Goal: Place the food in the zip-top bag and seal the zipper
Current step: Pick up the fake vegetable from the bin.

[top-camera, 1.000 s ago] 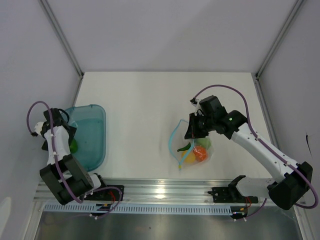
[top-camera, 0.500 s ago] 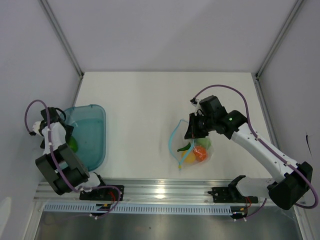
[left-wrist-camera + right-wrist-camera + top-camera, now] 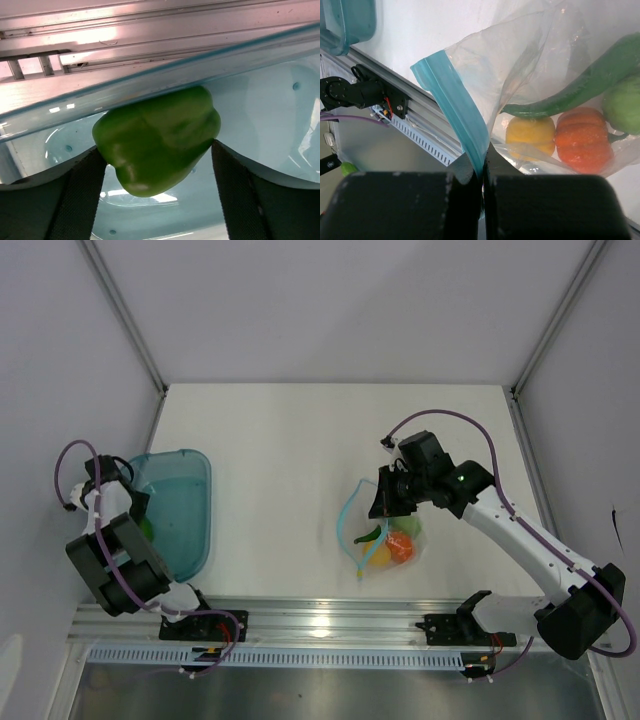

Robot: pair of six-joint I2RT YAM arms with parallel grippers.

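On the left of the white table [image 3: 300, 440], the left gripper [image 3: 157, 167] reaches into the teal translucent plastic tray [image 3: 190, 510], which sits at the near left next to the aluminium rail [image 3: 330, 625] along the near edge. Its two dark fingers [image 3: 82, 200] stand wide apart, one on each side of a glossy green toy bell pepper [image 3: 157, 137] that lies on the tray floor close under the tray's rim. The pepper fills nearly the whole gap, and I cannot tell whether the pads touch it. Well apart, to the right of the table's middle, lies the small clear crinkly zip-top bag [image 3: 392, 540], its mouth facing left and gaping. The right gripper [image 3: 482, 167] has its jaws pressed together on the thin light blue zipper strip [image 3: 452, 105], pinching one lip of the mouth so that the strip rises from between the fingertips. Four pieces of toy food lie inside the bag: a slim green chili [image 3: 580, 87] lies slantwise across the top, with a small yellow piece [image 3: 530, 136] and an orange ribbed round fruit [image 3: 582, 137] side by side below it, touching. A pale green round fruit [image 3: 622, 107] sits just beside the orange one.
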